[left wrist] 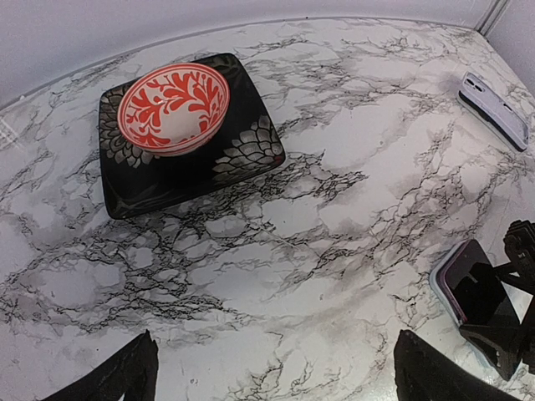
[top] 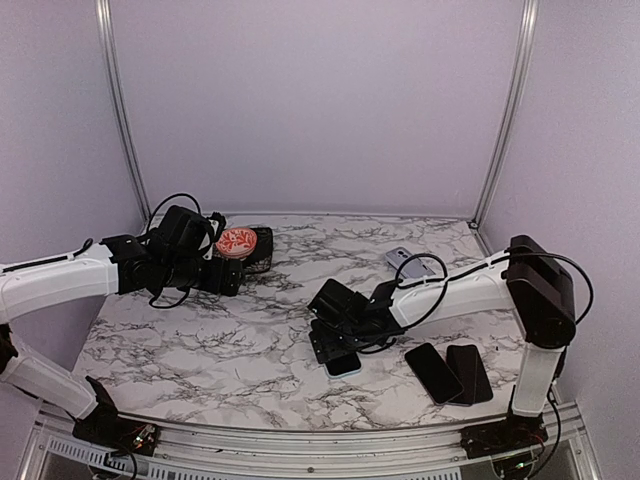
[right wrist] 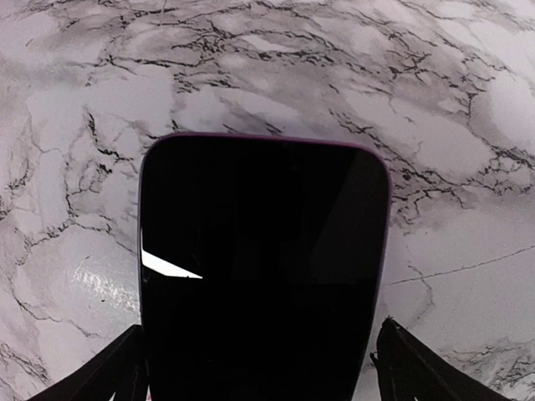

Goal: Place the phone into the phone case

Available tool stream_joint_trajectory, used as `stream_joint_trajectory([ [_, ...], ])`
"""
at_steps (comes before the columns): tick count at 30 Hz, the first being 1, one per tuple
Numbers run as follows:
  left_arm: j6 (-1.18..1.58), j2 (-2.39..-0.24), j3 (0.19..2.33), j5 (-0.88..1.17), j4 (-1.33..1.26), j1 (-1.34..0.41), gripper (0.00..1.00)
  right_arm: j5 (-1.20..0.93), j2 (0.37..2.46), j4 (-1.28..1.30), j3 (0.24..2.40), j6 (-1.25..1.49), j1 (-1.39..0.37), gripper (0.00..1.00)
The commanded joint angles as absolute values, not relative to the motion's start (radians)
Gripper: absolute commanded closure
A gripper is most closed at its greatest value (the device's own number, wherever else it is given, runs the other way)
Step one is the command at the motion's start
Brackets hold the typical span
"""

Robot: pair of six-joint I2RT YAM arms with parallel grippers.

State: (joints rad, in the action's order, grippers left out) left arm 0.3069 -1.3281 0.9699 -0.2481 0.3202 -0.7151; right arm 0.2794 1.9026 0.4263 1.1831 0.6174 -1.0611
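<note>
Marble-patterned tabletop (top: 200,340) is seen from the top external camera, enclosed by plain lilac walls. The left gripper (top: 228,262) is held beside a black square plate (top: 262,240) carrying a red-and-white patterned bowl (top: 237,241). The right gripper (top: 335,345) is lowered over a phone (top: 344,365) lying flat on the marble near the table's middle. To the right of that gripper, two dark phones (top: 448,372) lie side by side, and beyond it a pale phone case (top: 402,259) rests near the back wall.

From the left wrist camera, the left gripper's fingertips (left wrist: 125,376) are seen spread wide apart with only bare marble between them. The bowl (left wrist: 173,109) sits on the plate (left wrist: 242,159) ahead of the fingers. The phone case (left wrist: 495,109) lies far to the right, and the phone (left wrist: 472,288) appears to the lower right with the right gripper's black fingers touching or just above it.

From the right wrist camera, the phone (right wrist: 263,276) lies screen up, a purple edge showing along its top. The right gripper's fingers (right wrist: 418,368) stand apart, flanking the phone's near end without clamping it.
</note>
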Motion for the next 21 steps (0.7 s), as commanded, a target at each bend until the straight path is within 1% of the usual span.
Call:
stream_joint_trajectory([
  [1,0.298,-1.337,1.009,-0.262,0.347,-0.712,0.01,0.272,1.909,0.519,1.236,0.615,-1.056,0.02],
  [7,0.282,-1.332,1.012,-0.256,0.349,-0.712,0.01,0.238,1.842,0.557,1.285,0.552,-1.014,0.01],
  [11,0.247,-1.330,1.009,-0.208,0.343,-0.714,0.01,0.079,1.760,0.474,1.232,0.492,-0.932,0.02],
  [13,0.233,-1.347,1.017,-0.166,0.341,-0.726,0.02,0.034,1.727,0.426,1.186,0.477,-0.903,0.10],
  [14,0.239,-1.360,1.028,-0.133,0.343,-0.738,0.05,0.024,1.716,0.411,1.168,0.474,-0.891,0.15],
  [17,0.288,-1.427,1.052,-0.036,0.325,-0.797,0.14,-0.025,1.714,0.381,1.130,0.476,-0.858,0.37],
  [19,0.316,-1.524,1.071,0.032,0.307,-0.831,0.20,-0.061,1.719,0.347,1.103,0.470,-0.846,0.46],
  [21,0.346,-1.625,1.104,0.082,0.305,-0.851,0.30,-0.089,1.724,0.322,1.079,0.459,-0.839,0.53],
])
